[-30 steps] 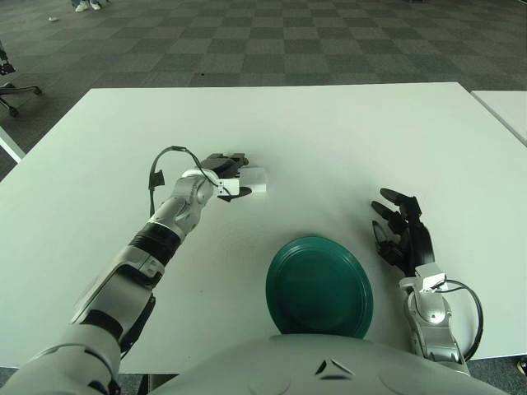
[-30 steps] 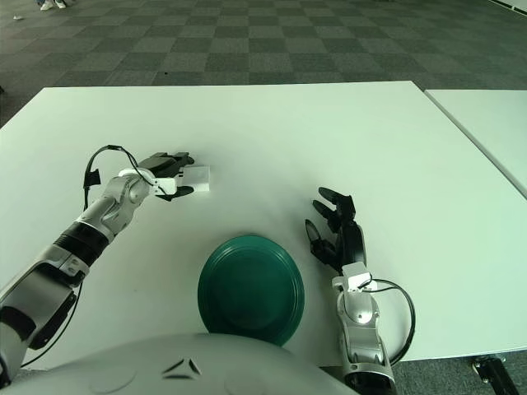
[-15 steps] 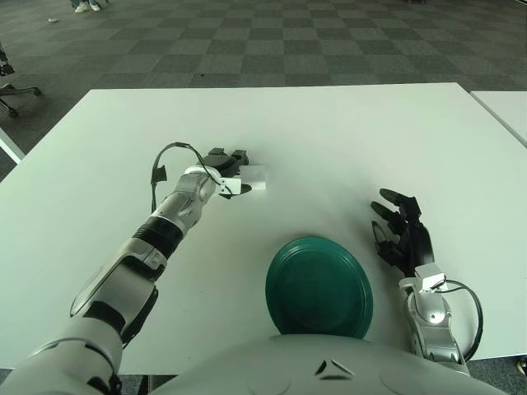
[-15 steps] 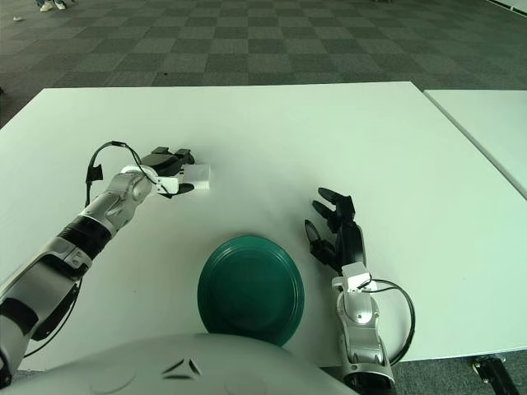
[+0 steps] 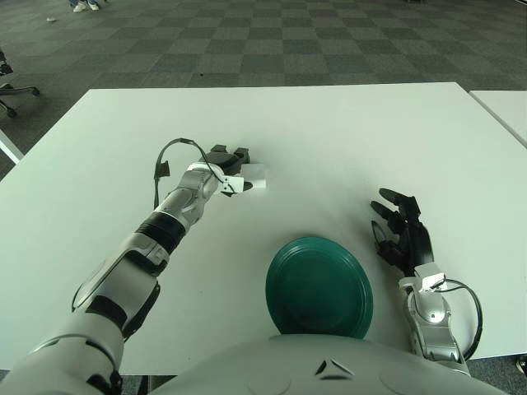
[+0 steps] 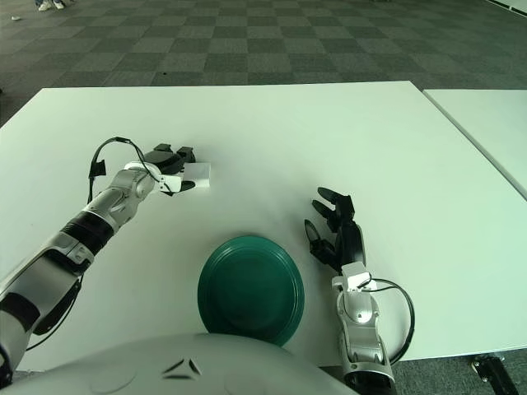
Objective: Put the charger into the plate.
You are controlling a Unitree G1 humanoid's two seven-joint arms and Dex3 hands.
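The white counter [image 5: 329,140] is bare between the white charger [image 5: 254,176], at the fingers of the left robot hand [image 5: 229,169], and the green plate [image 5: 319,285] nearer the robot's body, so nothing stands in that stretch. To the right of the plate, a little apart from its rim, the right robot hand [image 5: 401,234] rests with its fingers spread, the only thing on that side. The far half of the counter lies open to its edge.
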